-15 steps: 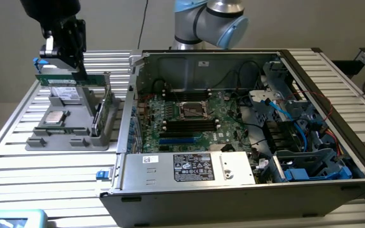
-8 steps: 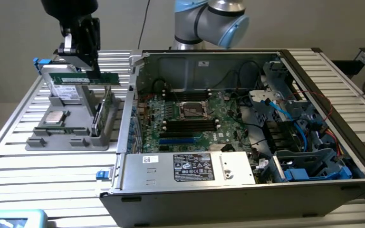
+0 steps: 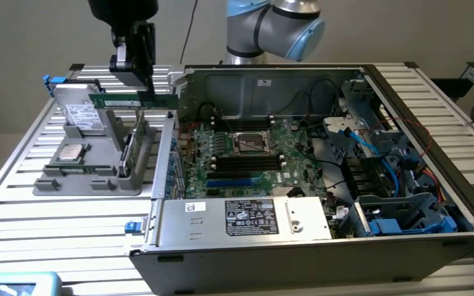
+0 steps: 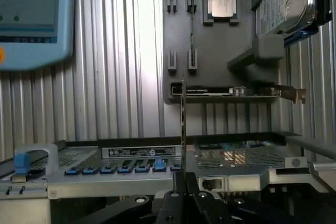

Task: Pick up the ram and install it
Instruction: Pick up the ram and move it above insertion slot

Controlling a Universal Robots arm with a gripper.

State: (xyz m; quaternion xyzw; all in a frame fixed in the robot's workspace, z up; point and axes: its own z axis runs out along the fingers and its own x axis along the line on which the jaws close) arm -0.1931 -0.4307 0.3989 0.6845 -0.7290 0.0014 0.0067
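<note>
**Fig. Gripper and ram over the parts tray, as I see it from the remote station.**

(a) Exterior view. The gripper [image 3: 134, 90] hangs above the grey parts tray [image 3: 81, 182], its claw pressed together on the ram [image 3: 161, 100]. The ram lies level and lengthwise, clear of the tray, its far end close to the rim of the open computer case [image 3: 303, 259]. The grip sits on the upper long edge, roughly mid-length. The motherboard [image 3: 253, 154], with its black slots [image 3: 245, 163], lies well apart towards the exterior view's right.

(b) Wrist view. The ram [image 4: 182, 129] appears edge-on as a thin dark line rising straight from the gripper [image 4: 182, 184]. It looks upright between the jaws, not tilted.

(c) Handling, by my judgement. The stick should be very light and stiff along its length, but thin and brittle under twist or side load. The smooth board faces may slip in a loose pinch. The best hold is the one shown: the plain upper edge near the middle, so that neither end droops. The lower contact edge stays free (I cannot make out the contacts themselves from here).

(d) On the tray: a processor [image 4: 223, 4], a hard drive [image 4: 286, 3] and a larger upright card [image 3: 141, 139].
</note>
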